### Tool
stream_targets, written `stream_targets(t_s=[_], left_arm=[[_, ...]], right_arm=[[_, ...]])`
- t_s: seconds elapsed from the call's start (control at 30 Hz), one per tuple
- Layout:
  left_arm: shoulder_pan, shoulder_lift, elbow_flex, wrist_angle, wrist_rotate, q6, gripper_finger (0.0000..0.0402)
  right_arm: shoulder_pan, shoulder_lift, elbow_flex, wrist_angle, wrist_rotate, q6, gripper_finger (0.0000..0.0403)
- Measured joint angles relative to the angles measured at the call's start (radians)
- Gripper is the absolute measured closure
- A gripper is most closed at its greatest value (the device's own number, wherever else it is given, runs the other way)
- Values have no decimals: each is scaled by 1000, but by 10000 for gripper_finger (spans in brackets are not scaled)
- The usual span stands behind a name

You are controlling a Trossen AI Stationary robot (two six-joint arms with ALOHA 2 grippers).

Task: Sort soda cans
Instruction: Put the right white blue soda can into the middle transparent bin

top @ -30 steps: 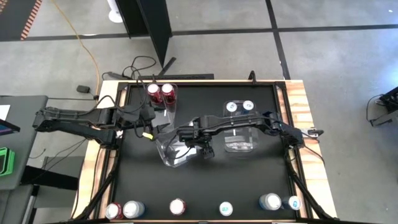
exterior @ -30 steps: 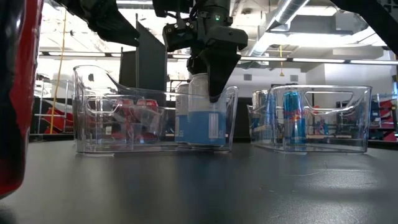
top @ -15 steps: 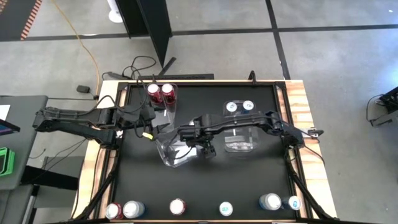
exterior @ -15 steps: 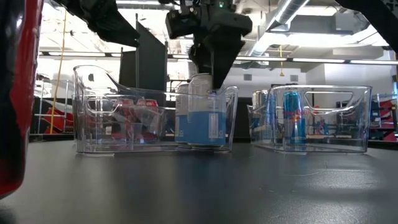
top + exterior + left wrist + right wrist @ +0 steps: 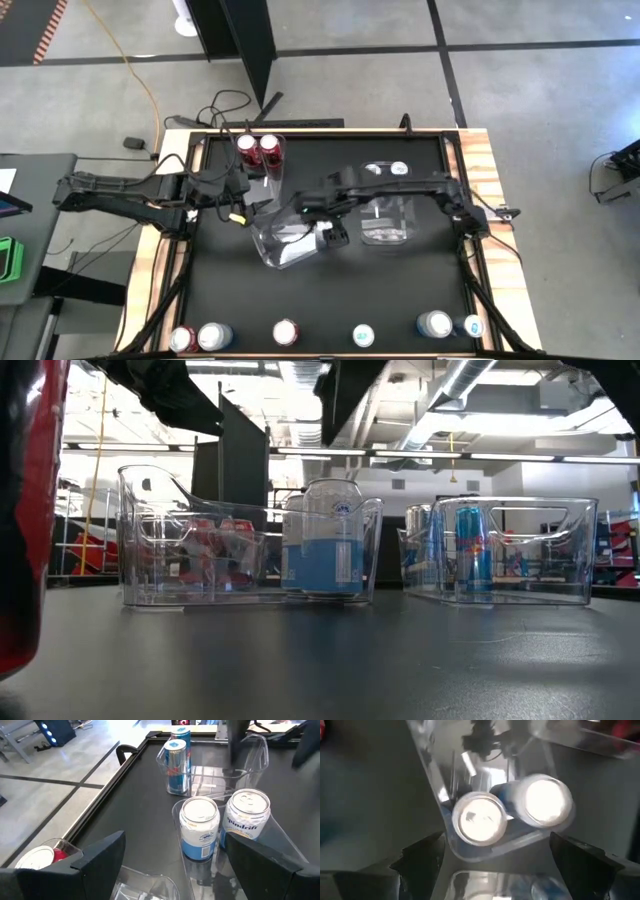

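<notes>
Above, the right tool [image 5: 333,236] hangs apart, empty, over two silver-blue cans [image 5: 479,818]; left tool [image 5: 240,192] apart.

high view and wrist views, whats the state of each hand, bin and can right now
right hand: open, empty, above the middle bin
left hand: open, empty
middle bin: holds two silver-blue cans
silver-blue cans: upright, side by side
red cans: upright, binned
dark blue cans: upright, binned
front row cans: upright, unsorted

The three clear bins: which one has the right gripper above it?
The middle bin, holding two silver-and-light-blue cans; the right gripper hangs open over it, not over the red-can bin or dark-blue-can bin.
</notes>
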Motion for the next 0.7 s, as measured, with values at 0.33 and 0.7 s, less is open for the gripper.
stream_targets(t_s=[0.33,0.7], left_arm=[[-32,0,0,-5,0,-1,66],[-83,12,1,20,4,-25,66]], right_arm=[[63,-236,1,-60,158,270,26],[366,-425,-133,-94,478,634,26]])
